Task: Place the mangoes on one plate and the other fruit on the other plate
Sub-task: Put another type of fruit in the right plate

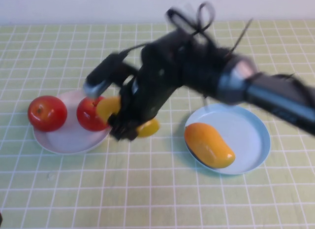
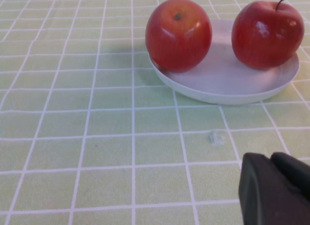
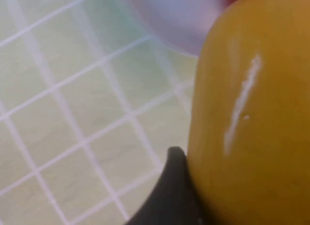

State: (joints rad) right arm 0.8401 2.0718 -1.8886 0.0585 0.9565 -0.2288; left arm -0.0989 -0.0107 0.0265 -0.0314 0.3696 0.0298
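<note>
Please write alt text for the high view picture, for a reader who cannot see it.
The right gripper reaches across the table and straddles a mango beside the white plate, which holds two red apples. A second mango lies on the blue plate; the left gripper is out of this view.

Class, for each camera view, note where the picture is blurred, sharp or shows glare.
High view: right arm and right gripper smeared by motion blur; apples and blue plate fairly sharp. Left wrist view: crisp, soft highlights on apples, left gripper dark at the corner. Right wrist view: mango fills the right part of the frame with a glare streak, tablecloth blurred.
</note>
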